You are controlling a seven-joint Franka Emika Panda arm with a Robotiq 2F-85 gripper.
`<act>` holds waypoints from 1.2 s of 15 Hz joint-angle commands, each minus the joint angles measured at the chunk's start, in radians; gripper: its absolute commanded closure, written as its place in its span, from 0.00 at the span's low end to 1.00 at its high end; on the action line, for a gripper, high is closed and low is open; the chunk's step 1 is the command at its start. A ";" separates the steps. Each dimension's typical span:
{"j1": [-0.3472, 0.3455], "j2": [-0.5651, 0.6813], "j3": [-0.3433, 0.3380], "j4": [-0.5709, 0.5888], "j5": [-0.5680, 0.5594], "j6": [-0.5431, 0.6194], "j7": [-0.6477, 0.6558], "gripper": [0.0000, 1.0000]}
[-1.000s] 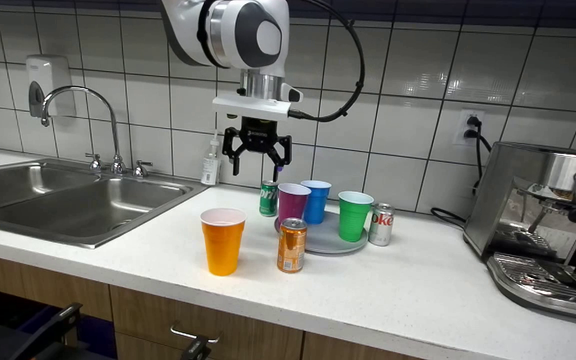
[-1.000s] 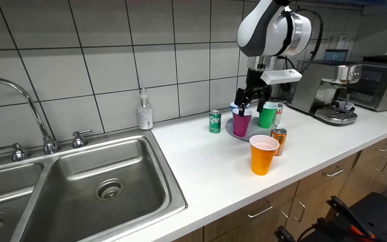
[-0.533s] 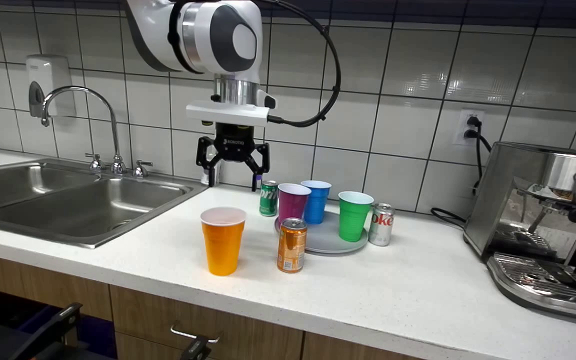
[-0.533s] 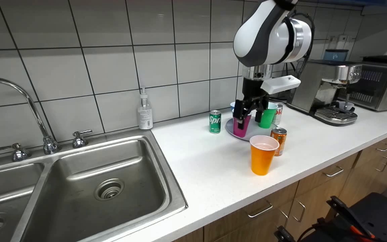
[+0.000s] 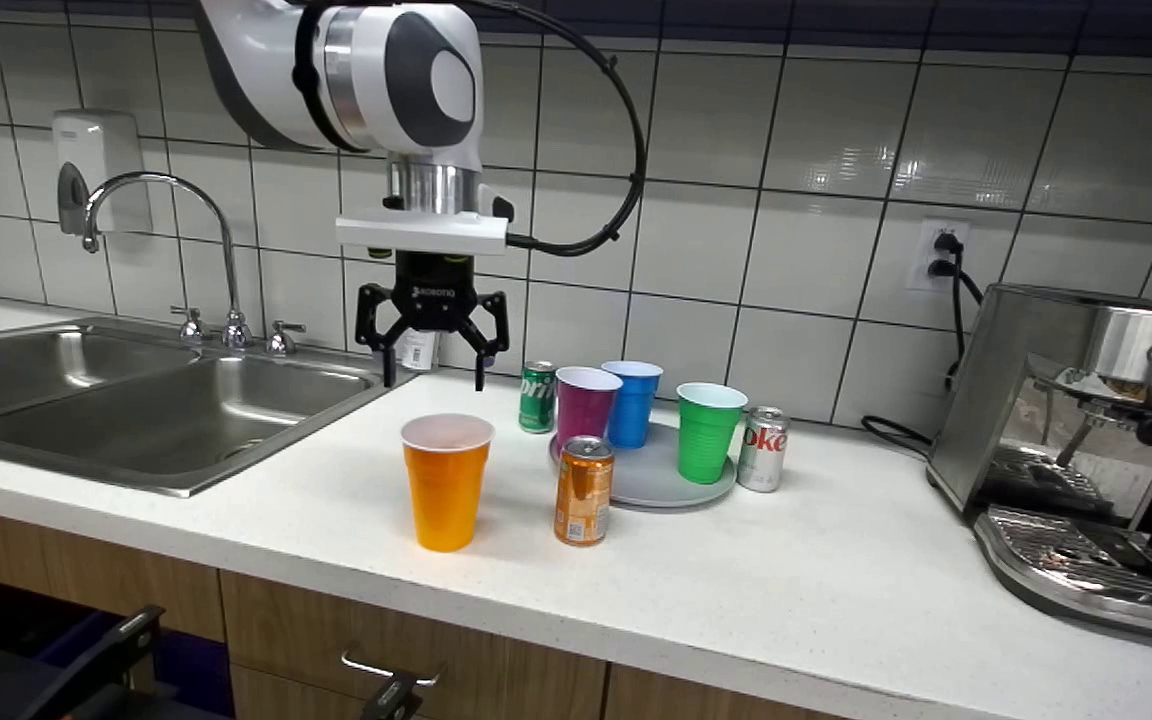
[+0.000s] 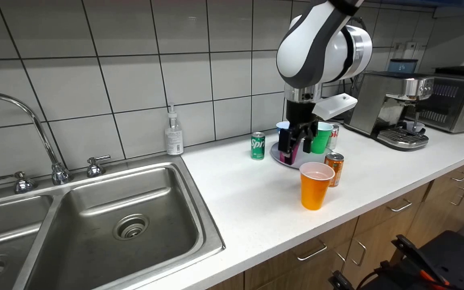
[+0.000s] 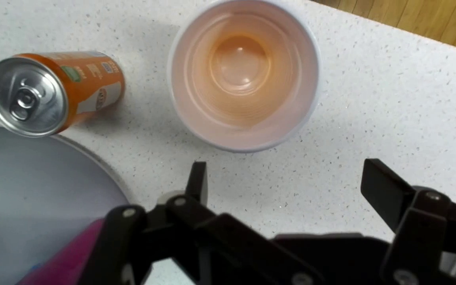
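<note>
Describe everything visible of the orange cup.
The orange cup tapers toward its base and looks plastic, with a white rim and pale inside, visible to its bottom in the wrist view. It stands upright on the white counter, near the front edge, apart from the orange can beside it. Only the counter touches it; the open pincer hangs clear.

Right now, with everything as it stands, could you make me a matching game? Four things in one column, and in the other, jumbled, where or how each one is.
Things:
1. orange cup
2. gripper
3. Sprite can
4. green cup

Where or how:
A. open, in the air, holding nothing
B. standing on the grey plate
C. on the counter, next to the orange can
D. on the counter, between the pump bottle and the grey plate

Right pairs: 1-C, 2-A, 3-D, 4-B
</note>
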 commanded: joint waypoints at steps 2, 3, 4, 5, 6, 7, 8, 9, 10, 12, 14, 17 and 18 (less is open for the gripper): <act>0.003 -0.058 0.009 -0.051 -0.050 -0.010 0.014 0.00; 0.005 -0.062 0.010 -0.060 -0.056 -0.011 0.013 0.00; 0.006 -0.065 0.010 -0.067 -0.061 -0.010 0.012 0.00; 0.008 -0.069 0.011 -0.075 -0.061 -0.012 0.008 0.00; 0.010 -0.075 0.012 -0.084 -0.060 -0.013 0.002 0.00; 0.012 -0.081 0.014 -0.094 -0.063 -0.013 -0.002 0.00; 0.014 -0.086 0.015 -0.102 -0.062 -0.013 -0.006 0.00; 0.016 -0.091 0.016 -0.111 -0.060 -0.015 -0.010 0.00; 0.019 -0.096 0.017 -0.118 -0.059 -0.016 -0.013 0.00; 0.022 -0.108 0.020 -0.133 -0.055 -0.018 -0.018 0.00; 0.025 -0.116 0.020 -0.145 -0.053 -0.018 -0.023 0.00; 0.029 -0.111 0.017 -0.157 -0.028 -0.002 -0.054 0.00; 0.030 -0.105 0.016 -0.159 -0.026 0.001 -0.063 0.00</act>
